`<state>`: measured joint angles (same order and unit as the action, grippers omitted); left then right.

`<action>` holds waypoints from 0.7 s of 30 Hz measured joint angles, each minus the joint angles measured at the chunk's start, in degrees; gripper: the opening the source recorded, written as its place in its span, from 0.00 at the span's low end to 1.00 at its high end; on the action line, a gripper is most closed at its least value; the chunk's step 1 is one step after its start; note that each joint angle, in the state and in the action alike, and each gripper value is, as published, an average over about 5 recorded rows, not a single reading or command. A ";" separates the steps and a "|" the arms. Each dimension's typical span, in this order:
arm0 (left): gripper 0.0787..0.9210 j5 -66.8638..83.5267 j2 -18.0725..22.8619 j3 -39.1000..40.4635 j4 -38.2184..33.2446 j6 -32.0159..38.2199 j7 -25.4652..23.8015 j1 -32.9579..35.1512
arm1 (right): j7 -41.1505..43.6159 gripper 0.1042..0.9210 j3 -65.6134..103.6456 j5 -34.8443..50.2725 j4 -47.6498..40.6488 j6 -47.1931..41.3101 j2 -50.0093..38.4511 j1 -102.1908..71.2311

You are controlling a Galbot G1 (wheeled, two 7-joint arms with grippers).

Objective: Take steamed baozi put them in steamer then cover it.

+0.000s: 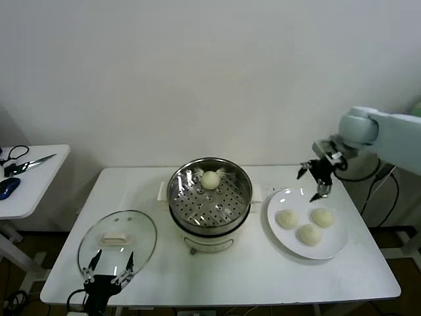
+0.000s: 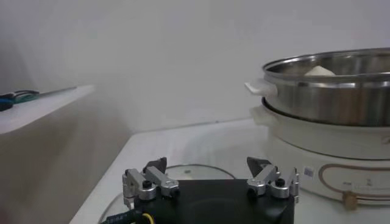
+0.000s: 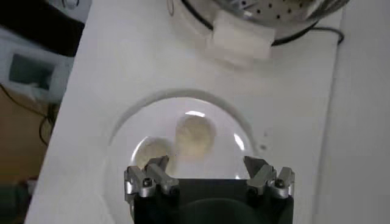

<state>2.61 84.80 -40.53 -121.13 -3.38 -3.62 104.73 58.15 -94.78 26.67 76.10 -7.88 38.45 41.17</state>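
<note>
The steel steamer (image 1: 209, 197) stands at the table's middle with one baozi (image 1: 210, 180) on its perforated tray. Three more baozi (image 1: 287, 219) (image 1: 322, 217) (image 1: 310, 234) lie on a white plate (image 1: 332, 249) to its right. My right gripper (image 1: 312, 183) hangs open above the plate's far edge; its wrist view shows two baozi (image 3: 195, 137) (image 3: 150, 155) below the empty right gripper (image 3: 207, 167). The glass cover (image 1: 117, 243) lies flat at front left. My left gripper (image 1: 113, 258) rests open at the cover's near edge, holding nothing; in its wrist view the left gripper (image 2: 207, 167) faces the cover (image 2: 195, 172) and steamer (image 2: 329, 97).
A small side table (image 1: 26, 191) stands to the left with scissors (image 1: 29, 164) and a blue object (image 1: 6, 187) on it. The wall runs close behind the main table. A cable (image 1: 378, 178) hangs past the table's right edge.
</note>
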 measured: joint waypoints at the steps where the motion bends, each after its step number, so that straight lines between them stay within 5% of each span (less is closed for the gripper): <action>1: 0.88 -0.03 0.06 0.00 0.00 0.04 0.01 0.06 | -0.36 0.88 0.86 -0.33 -0.05 -0.77 -0.18 -1.32; 21: 0.88 -0.45 0.77 -0.28 0.34 0.91 0.30 1.22 | -5.03 0.88 17.34 -8.37 -10.53 -7.58 6.58 -23.04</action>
<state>2.16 85.57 -40.81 -120.79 -2.46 -3.32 105.95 53.12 -77.44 18.30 65.56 -15.46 45.03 18.13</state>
